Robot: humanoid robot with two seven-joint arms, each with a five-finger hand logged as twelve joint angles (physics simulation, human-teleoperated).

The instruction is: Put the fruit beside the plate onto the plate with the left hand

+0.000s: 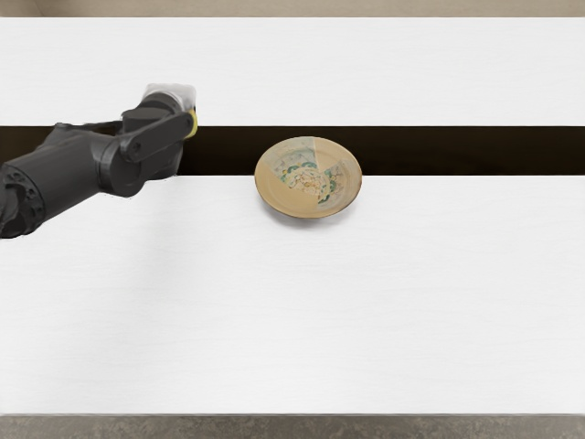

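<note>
My left arm comes in from the left edge, and its hand (170, 108) is up over the dark gap, left of the plate. A yellow fruit (193, 124) shows only as a sliver at the hand's right side, and the hand is shut on it. The hand hides the rest of the fruit. The plate (308, 176), tan with a green and white pattern, sits at the far edge of the near white table, well to the right of the hand. Nothing lies on it. The right arm is out of view.
A dark gap (439, 151) runs across the scene between the near white table (292, 302) and a far white surface (366, 73). The plate's far rim overlaps this gap.
</note>
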